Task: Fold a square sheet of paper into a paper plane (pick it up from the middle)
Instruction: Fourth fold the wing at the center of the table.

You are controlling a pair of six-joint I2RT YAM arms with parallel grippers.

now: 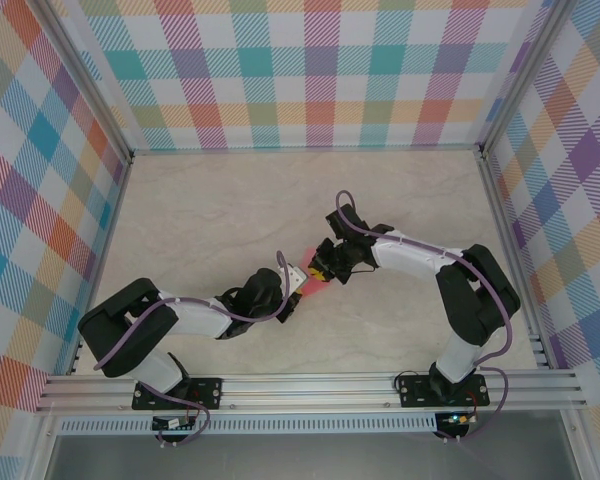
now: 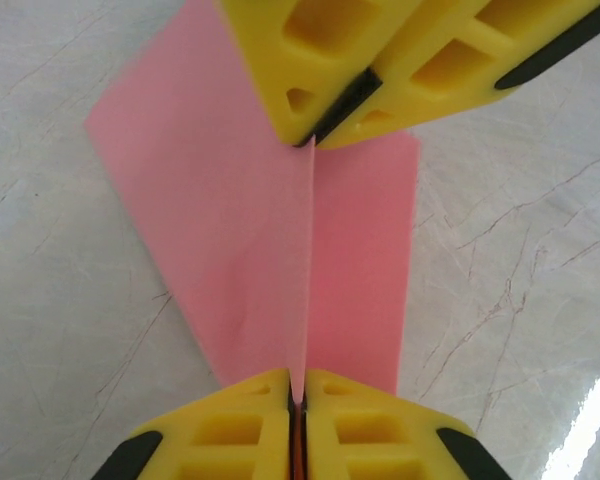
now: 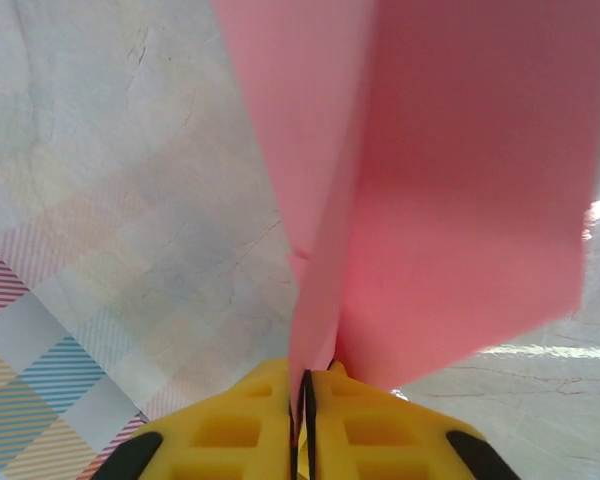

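- Pastel plaid wall panels, checked in teal, orange, pink, purple and yellow, closing in the table on the left, far and right sides.
- Pale marbled tabletop, cream with fine grey veins and glossy. Shows a white glare patch at the lower right of the left wrist view and faint coloured checks mirrored in the right wrist view.
- Slotted aluminium frame running along the near edge and carrying both arm bases, with slimmer uprights in the far corners where the wall panels meet.
- Black-and-white right arm, elbow bent near the right wall, reaching left to the middle of the table.
- Matching left arm, lying low from the near left corner and reaching right toward the same spot.
- Salmon-pink square sheet of paper at the middle of the table, between the two grippers. Pinched up into a raised centre crease, one flap sloping down on each side toward the tabletop. Cannot tell whether the flap edges rest on it.
- Yellow-fingered right gripper, fingers pressed together on the crease at one end of the sheet, pink paper rising straight out from between them.
- Yellow-fingered left gripper, fingers pressed together on the same crease at the opposite end, facing the right gripper with the crease stretched between the two.
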